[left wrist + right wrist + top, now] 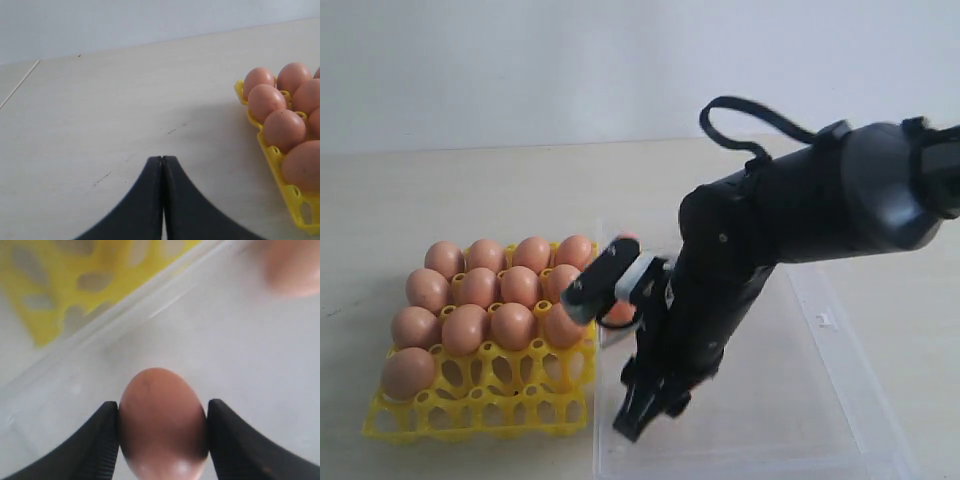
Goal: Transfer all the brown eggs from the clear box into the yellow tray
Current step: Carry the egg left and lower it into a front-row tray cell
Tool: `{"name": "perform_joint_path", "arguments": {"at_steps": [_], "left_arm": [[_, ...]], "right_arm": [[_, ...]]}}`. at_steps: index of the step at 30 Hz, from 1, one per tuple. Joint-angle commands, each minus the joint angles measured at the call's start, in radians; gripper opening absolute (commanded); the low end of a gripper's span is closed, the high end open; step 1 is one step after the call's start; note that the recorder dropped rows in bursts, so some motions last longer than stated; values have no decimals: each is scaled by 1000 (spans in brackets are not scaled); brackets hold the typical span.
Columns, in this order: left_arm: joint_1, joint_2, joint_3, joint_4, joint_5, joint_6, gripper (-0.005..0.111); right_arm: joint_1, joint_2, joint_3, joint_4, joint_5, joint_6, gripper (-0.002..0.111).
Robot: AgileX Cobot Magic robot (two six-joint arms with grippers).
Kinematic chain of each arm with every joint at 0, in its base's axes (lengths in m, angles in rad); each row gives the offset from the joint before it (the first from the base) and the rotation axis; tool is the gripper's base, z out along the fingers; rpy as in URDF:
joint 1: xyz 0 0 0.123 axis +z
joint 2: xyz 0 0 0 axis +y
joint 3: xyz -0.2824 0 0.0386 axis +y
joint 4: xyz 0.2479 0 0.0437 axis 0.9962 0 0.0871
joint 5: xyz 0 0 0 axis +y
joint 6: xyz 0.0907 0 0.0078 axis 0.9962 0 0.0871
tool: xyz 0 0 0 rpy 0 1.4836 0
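Brown eggs [480, 288] showed smooth shells with a soft sheen, some faintly speckled. The held egg [162, 440] caught a pale highlight between the ribbed, matt black pads [100, 445] of the right gripper [162, 407]. The tray [295, 202] was bright yellow moulded plastic, slightly glossy. The box [810, 400] was clear, colourless plastic with a faintly hazy floor. The arm [840, 200] wore a black casing with a dull gloss. The left gripper [162, 165] had smooth, matt black fingers [145, 205]. The table [100, 100] looked pale and matt, marked by a few dark scuffs.
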Motion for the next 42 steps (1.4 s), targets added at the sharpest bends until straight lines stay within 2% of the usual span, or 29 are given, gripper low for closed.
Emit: {"name": "perform_joint_path", "arguments": {"at_steps": [1,5,11,14,25,33,39,42], "left_arm": [[-8,-6,-4,-2,-9,-6,0],[-8,-6,-4,-2,-9,-6,0],[-8,-6,-4,-2,-9,-6,0],[-8,-6,-4,-2,-9,-6,0],[-8,-6,-4,-2,-9,-6,0],[-8,-6,-4,-2,-9,-6,0],[-8,-6,-4,-2,-9,-6,0],[-8,-6,-4,-2,-9,-6,0]], "right_arm": [[-9,-93,12,-152,-316,192,0],[64,-66,16,-166,-656,295,0],[118,80,16,-524,-1185,798,0],[118,153,16,-594,-1371,913,0],[118,263,16,-606,-1381,950,0],[118,266,20,-720,-1347,1072,0],[118,266,66,-678,-1358,1072,0],[118,266,65,-634,-1391,1009,0]]}}
